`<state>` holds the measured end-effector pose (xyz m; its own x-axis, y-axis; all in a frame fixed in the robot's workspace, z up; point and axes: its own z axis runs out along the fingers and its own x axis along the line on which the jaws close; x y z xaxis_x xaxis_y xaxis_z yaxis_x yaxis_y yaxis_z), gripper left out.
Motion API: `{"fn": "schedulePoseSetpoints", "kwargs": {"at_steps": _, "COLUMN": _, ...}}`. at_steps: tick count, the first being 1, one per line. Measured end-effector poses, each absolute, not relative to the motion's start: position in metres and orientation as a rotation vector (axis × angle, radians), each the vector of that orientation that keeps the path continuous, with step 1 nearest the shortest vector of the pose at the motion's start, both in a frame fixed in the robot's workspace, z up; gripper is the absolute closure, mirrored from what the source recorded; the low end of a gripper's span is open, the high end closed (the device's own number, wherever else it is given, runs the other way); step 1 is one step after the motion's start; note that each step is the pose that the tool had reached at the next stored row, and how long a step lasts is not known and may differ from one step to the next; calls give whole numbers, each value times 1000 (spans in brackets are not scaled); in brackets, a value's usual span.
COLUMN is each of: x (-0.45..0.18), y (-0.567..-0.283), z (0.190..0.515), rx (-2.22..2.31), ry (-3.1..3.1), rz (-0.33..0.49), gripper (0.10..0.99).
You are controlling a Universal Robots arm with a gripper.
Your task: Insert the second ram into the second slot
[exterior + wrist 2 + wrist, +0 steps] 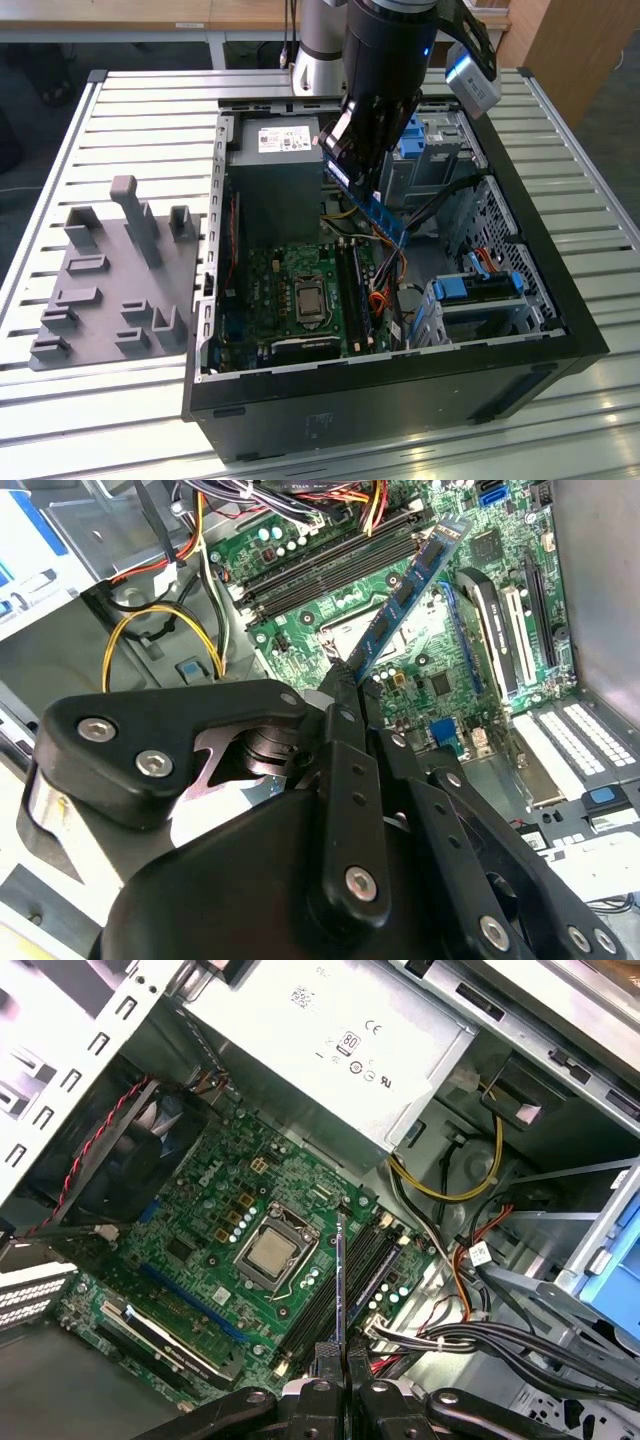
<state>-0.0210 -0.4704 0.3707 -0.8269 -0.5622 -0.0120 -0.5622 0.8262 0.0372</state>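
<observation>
My gripper (pixel 351 178) reaches down into the open computer case (pixel 400 375) and is shut near the middle of the second ram (pixel 385 215), a thin blue stick. The stick slants down over the motherboard (pixel 265 290) without touching it. In the second wrist view part of the ram (pixel 410 585) runs from my fingertips (pixel 345 685) towards the black memory slots (pixel 330 565), ending just beside them. Seen edge-on in the first wrist view, the ram (pixel 340 1280) is a thin line lying along the slots (pixel 365 1270), next to the processor socket (pixel 272 1252).
The grey power supply (pixel 278 150) sits behind the motherboard. Orange, yellow and black cables (pixel 385 290) lie right beside the slots. A blue drive cage (pixel 470 295) fills the exterior view's right of the case. A grey fixture (pixel 110 280) stands on the slatted table (pixel 140 110).
</observation>
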Motion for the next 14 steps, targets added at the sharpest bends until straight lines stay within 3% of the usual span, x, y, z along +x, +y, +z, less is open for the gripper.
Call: {"fn": "schedulePoseSetpoints", "kwargs": {"at_steps": 14, "x": -21, "y": -470, "z": 371, "rx": -874, "ry": 3016, "rz": 61, "gripper": 949}}
